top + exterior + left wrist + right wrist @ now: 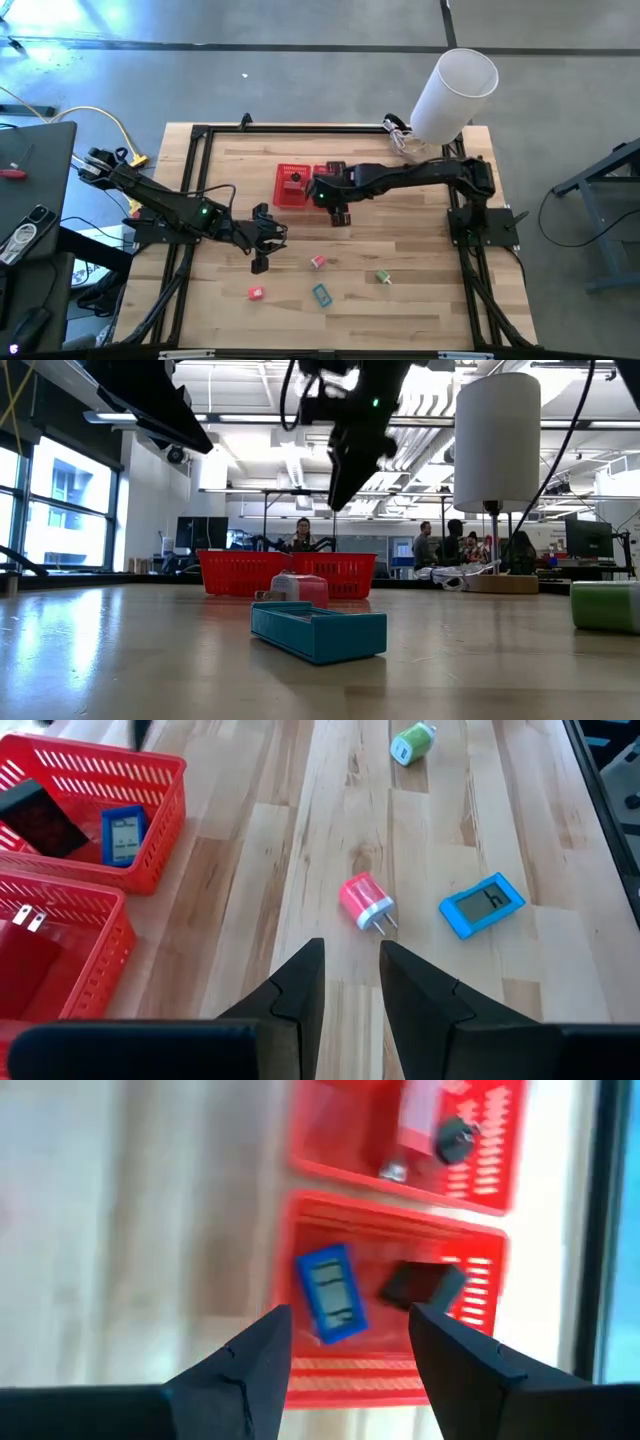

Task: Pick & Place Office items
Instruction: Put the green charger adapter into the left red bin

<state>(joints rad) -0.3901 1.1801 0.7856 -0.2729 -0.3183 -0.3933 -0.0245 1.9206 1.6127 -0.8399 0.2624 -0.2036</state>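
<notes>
your right gripper [338, 215] sits just right of centre in the high view, at the lower right edge of the red mesh basket [283, 196]. in the right wrist view its two fingers [250, 1365] are spread wide with nothing between them, and past them you see one basket compartment holding the dark blue item [330, 1293] and the black item [422, 1285], lying just beside each other. the other compartment holds a pale item [418, 1115], blurred here.

your left gripper [261, 263] is left of centre in the lower half of the high view, over bare wood. in the left wrist view its fingers [295, 992] stand a little apart with only table showing in the gap, and they pinch nothing.

four items lie loose on the table [420, 290]. in the high view the red-pink item [256, 293] is lowest and furthest left, the teal item [321, 294] is at lower centre, the pale pink item [318, 262] is just above it, and the green item [383, 276] is to their right. all four lie apart from one another. in the left wrist view the pale pink item is a small plug with two prongs, near the teal item.

a white cylinder [453, 92] stands at the upper right corner of the table. people show in the room behind in the low view.
</notes>
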